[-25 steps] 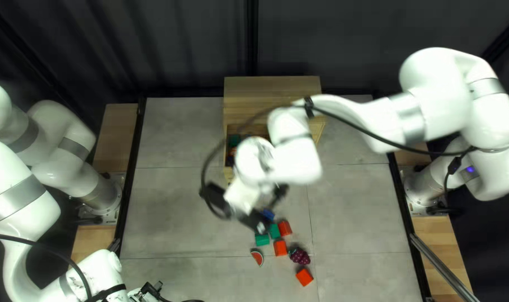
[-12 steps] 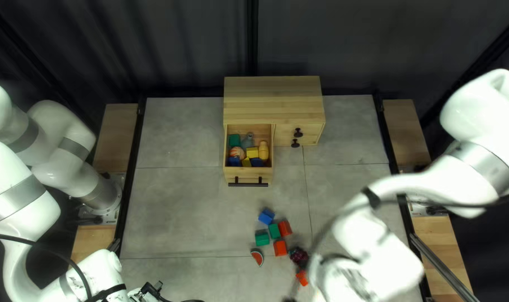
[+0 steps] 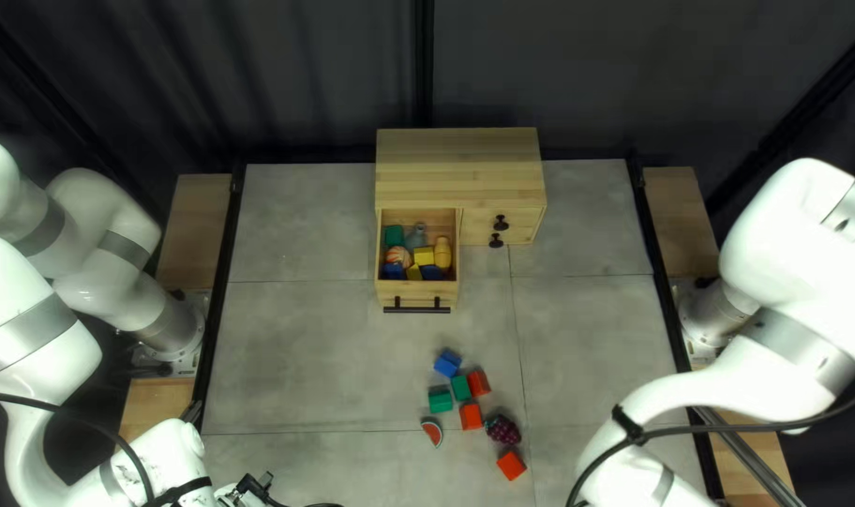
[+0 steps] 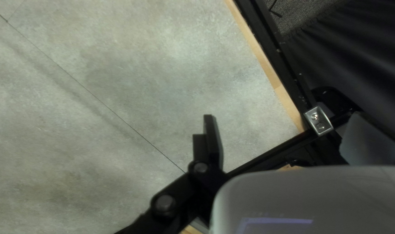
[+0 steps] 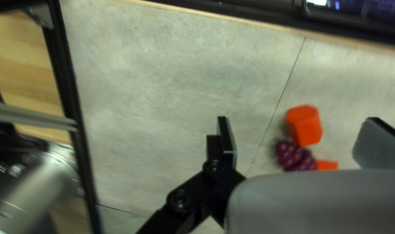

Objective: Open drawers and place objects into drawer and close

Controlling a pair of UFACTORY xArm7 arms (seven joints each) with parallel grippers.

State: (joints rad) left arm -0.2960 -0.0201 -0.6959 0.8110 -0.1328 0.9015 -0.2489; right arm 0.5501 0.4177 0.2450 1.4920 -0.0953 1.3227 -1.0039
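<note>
So the big drawer (image 3: 416, 295) is hanging open from the front of the cabinet (image 3: 458, 167), which makes sense to me: pulled out that far, its mouth clears the cabinet top and things can go straight in from above. It's holding a fair few toys, like a green block (image 3: 394, 236) and a yellow bottle-shaped piece (image 3: 442, 253), none piled high (handy, since a tall stack could snag on closing).

What's left sits out on the surface (image 3: 305, 357), on the near side of the cabinet: a blue block (image 3: 448, 363) nearest it, then a cluster of green and red ones, a watermelon slice (image 3: 432, 432), a grape bunch (image 3: 503, 430) and one red block (image 3: 511, 464) farthest out. The cluster's pretty tight, so I'd guess fingers going in there might nudge a neighbour.

Right gripper (image 5: 297, 119) has its fingers wide with nothing gripped, off to the near side of the cabinet, probably so it can straddle the next piece. Left gripper (image 4: 283, 116) is spread wide too, holding nothing, well apart from the cabinet, likely just keeping out of the way. My bet: grab the loose stuff next, push the drawer shut last.
</note>
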